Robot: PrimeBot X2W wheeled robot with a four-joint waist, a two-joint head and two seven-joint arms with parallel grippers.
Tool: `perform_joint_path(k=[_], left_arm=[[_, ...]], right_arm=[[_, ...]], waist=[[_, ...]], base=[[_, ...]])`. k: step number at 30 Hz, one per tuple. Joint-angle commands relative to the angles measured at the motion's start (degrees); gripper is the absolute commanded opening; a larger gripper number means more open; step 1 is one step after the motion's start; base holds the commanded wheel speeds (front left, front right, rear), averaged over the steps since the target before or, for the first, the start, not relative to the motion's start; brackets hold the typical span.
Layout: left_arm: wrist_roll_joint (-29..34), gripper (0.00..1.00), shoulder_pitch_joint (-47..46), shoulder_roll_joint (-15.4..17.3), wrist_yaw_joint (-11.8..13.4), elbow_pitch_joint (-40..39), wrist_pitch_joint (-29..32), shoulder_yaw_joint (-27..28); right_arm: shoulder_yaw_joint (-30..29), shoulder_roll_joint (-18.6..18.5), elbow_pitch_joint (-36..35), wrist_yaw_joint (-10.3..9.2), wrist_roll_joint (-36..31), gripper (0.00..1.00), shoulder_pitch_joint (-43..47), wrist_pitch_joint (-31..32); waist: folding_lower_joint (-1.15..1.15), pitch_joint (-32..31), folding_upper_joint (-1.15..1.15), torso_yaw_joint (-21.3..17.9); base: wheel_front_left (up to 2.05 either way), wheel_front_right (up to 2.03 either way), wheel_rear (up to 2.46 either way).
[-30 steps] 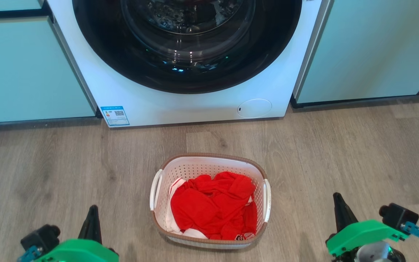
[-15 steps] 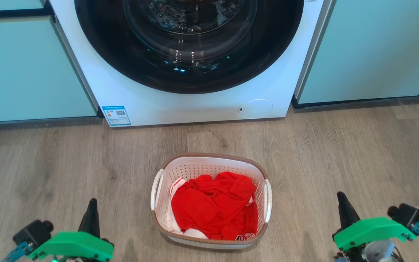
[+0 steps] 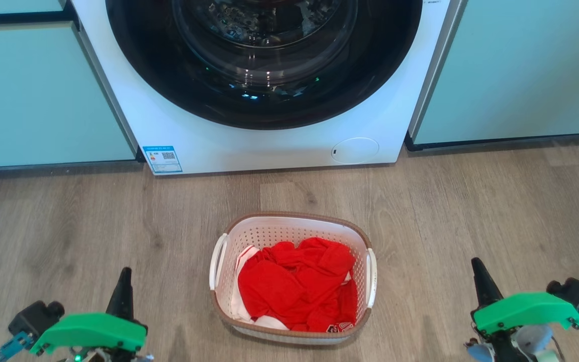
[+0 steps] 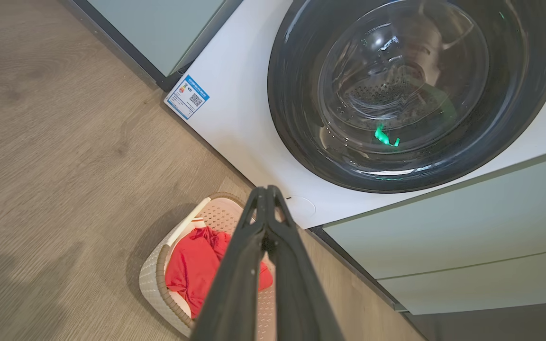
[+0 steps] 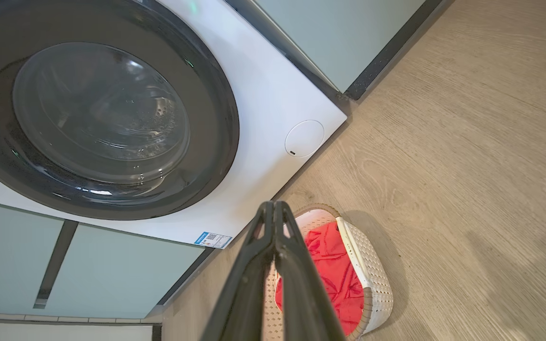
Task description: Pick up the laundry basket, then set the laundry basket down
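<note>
Basket (image 3: 279,234) flat on floor (image 3: 68,226) before washer (image 3: 279,146), red laundry (image 3: 294,286) inside. My left claw (image 3: 124,281) and right claw (image 3: 479,274) both pinched together, empty, well apart from basket, one each side. Scene fits basket waiting for lift or basket set back down — can't tell which. Either way: I avoid bumping rim (image 3: 294,216); any hold goes on both handles (image 3: 370,276) evenly, basket level.

Laundry basket (image 3: 279,234), lower centre: smooth white perforated plastic with a brown woven-look rim. Garment (image 3: 294,291) inside it: red cloth, creased, matt. Floor (image 3: 68,226): wood-grain planks, matt. Washing machine (image 3: 249,148), top centre: glossy white panel. Door (image 3: 264,50): glossy dark glass. Cabinets (image 3: 28,100): smooth, pale green.
</note>
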Motion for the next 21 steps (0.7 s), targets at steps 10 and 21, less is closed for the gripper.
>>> perform_joint_path(k=[10, 21], left_arm=[[-7.4, 0.00, -4.4, 0.2, -1.0, -1.3, 1.7, 2.6], [-14.5, 0.00, -5.7, 0.2, -1.8, -1.1, 3.6, 3.6]], right_arm=[[-0.9, -1.2, -2.5, 0.09, 7.0, 0.00, -3.4, 1.8], [-2.1, -1.3, -2.9, 0.10, 13.6, 0.00, -4.0, 3.6]], waist=[[0.00, 0.0, 0.00, 0.2], [0.00, -0.1, 0.00, 0.5]], base=[[0.00, 0.00, 0.00], [0.00, 0.00, 0.00]])
